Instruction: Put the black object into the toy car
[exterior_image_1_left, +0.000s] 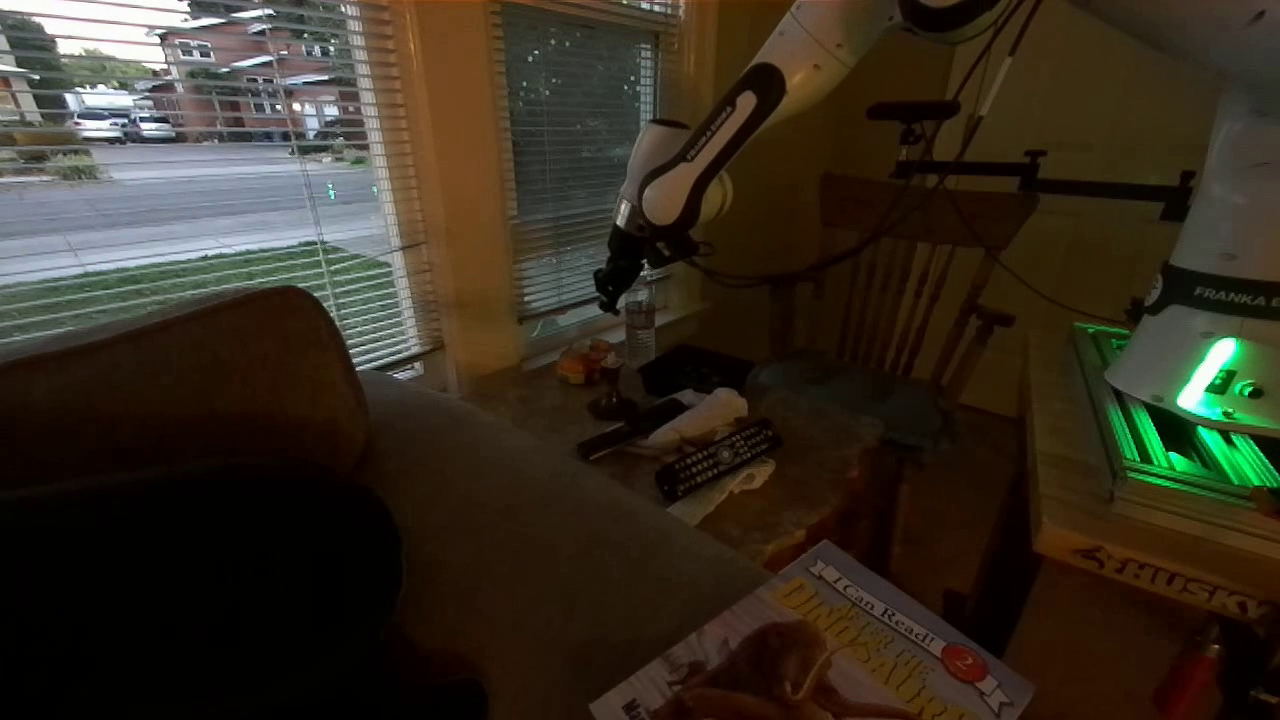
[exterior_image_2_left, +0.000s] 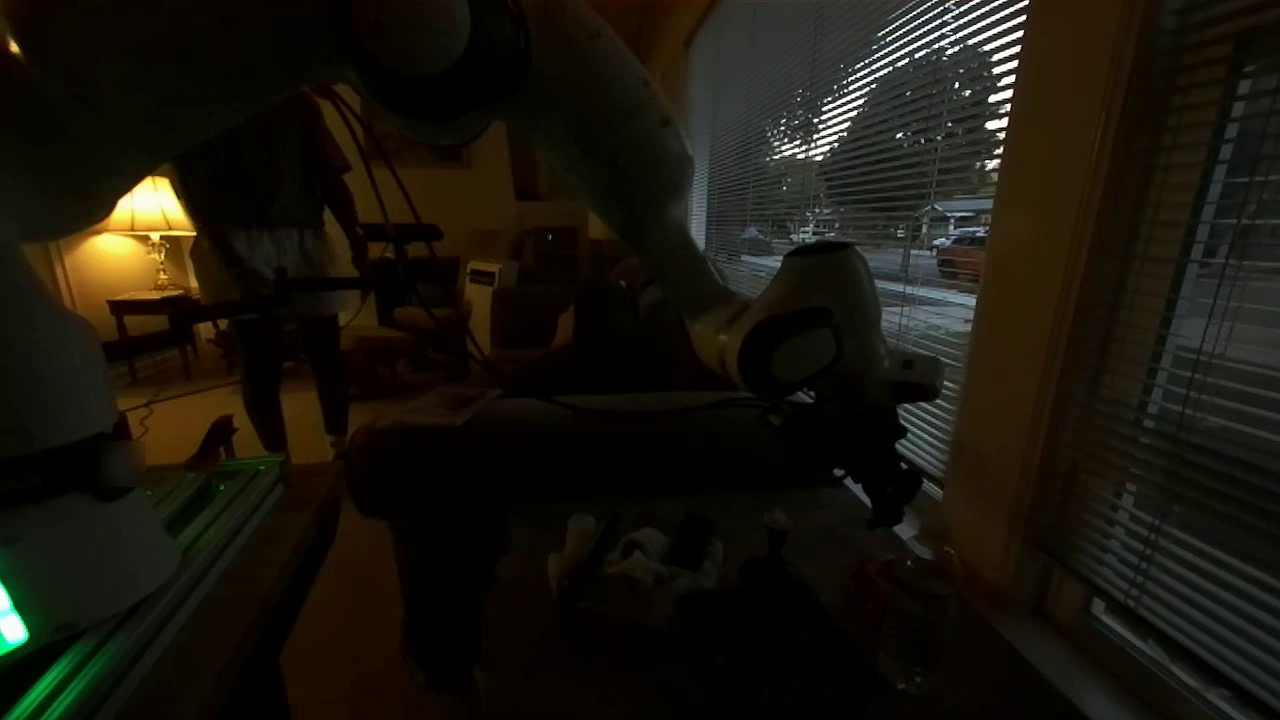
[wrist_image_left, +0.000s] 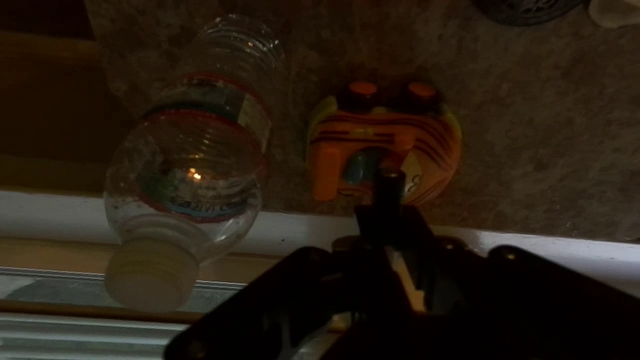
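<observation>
The orange toy car (wrist_image_left: 435, 131) lies on the table beside the window sill in the wrist view. It has orange wheels and a bluish part in its middle opening. It also shows in an exterior view (exterior_image_1_left: 577, 364). My gripper (wrist_image_left: 392, 225) is shut on a dark, cylinder-shaped black object (wrist_image_left: 388, 187), which sticks out past the fingertips. In the wrist view the object's tip overlaps the car's opening; how high it is above the car is hard to tell. The gripper shows above the table's window end in both exterior views (exterior_image_1_left: 608, 290) (exterior_image_2_left: 890, 505). The picture is very dark around the fingers.
A clear bottle (wrist_image_left: 185, 170) stands close beside the car; it also shows in an exterior view (exterior_image_1_left: 640, 325). A dark candle holder (exterior_image_1_left: 611, 395), a black tray (exterior_image_1_left: 695, 370), remotes (exterior_image_1_left: 718, 460) and white cloth (exterior_image_1_left: 712, 408) lie on the table. Window blinds (exterior_image_1_left: 580, 170) are behind.
</observation>
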